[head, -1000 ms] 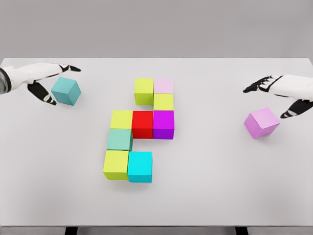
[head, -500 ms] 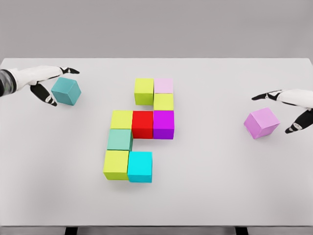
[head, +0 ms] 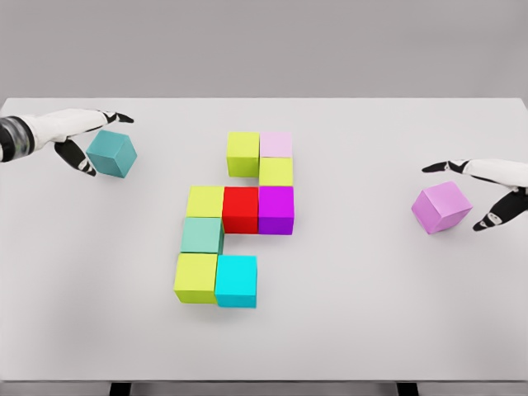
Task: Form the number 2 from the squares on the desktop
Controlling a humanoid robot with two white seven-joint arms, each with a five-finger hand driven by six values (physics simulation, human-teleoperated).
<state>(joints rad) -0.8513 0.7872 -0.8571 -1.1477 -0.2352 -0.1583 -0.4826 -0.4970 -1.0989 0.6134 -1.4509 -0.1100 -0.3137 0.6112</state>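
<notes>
Moved since earlier: both hands have shifted a little; the right hand (head: 483, 191) is nearly where it was, just a touch lower, still beside the pink block (head: 442, 206), while the left hand (head: 81, 136) has crept slightly right and is open around the teal block (head: 112, 153).
Left hand: fingers curved around the teal block, one dark fingertip over its far top corner, thumb at its left side; it looks to be open around the block, not yet gripping it, though contact on the hidden faces cannot be confirmed.
Right hand: spread and holding nothing, one finger above the pink block's far side and one just right of it, neither clearly touching.
Teal block: far left of the table (head: 371, 330), tilted slightly, well apart from the cluster.
Pink block: right side of the table, turned at an angle, well apart from the cluster.
Cluster: in the middle; two blocks at the far end (yellow-green block (head: 243, 153) and pale pink block (head: 275, 144)), a yellow block (head: 275, 172) beneath, a row of yellow, red block (head: 240, 209) and purple block (head: 275, 209), then a green block (head: 201, 235), then yellow-green and cyan block (head: 236, 280) nearest.
Meaning for the task: the 2 appears nearly built; my guess is the near row lacks a third block on the right and the far row one on the left. The left hand seems about to fetch teal.
</notes>
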